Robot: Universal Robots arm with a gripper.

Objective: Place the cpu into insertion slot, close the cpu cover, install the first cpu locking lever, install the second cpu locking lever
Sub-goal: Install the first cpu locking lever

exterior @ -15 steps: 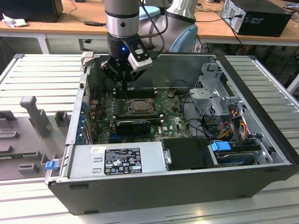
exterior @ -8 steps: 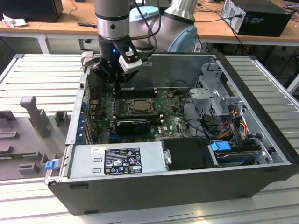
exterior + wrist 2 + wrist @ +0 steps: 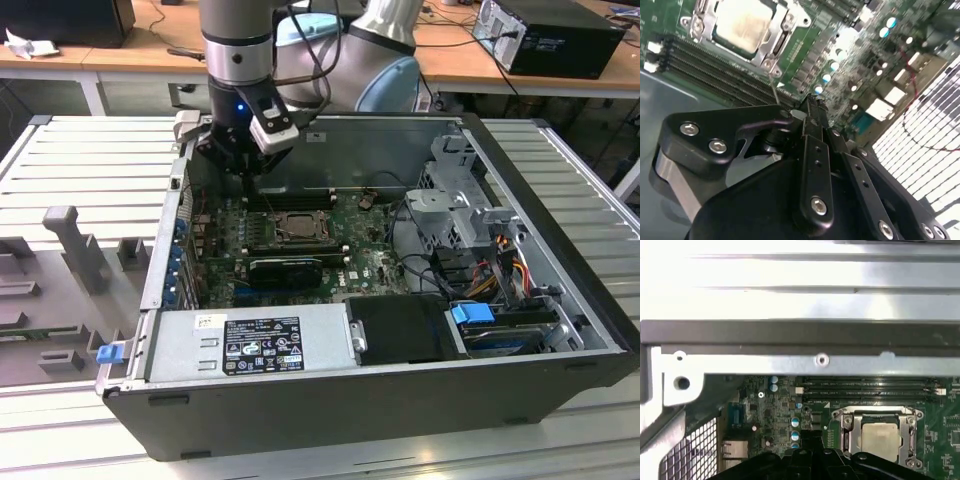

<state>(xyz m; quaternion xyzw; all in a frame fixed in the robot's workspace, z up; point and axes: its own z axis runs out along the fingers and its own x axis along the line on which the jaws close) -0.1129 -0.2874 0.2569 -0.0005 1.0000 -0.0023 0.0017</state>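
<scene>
Logged power supply (image 3: 250,345) nearest, along front wall of open computer case (image 3: 560,200). Behind it, found green motherboard (image 3: 370,265) on case floor. Saw cpu (image 3: 880,437) seated in socket, cpu cover (image 3: 847,432) lying flat around it. Farther back, noted gripper (image 3: 248,180) hovering just beyond socket near rear wall, fingers (image 3: 812,150) pressed together, nothing seen between them.
</scene>
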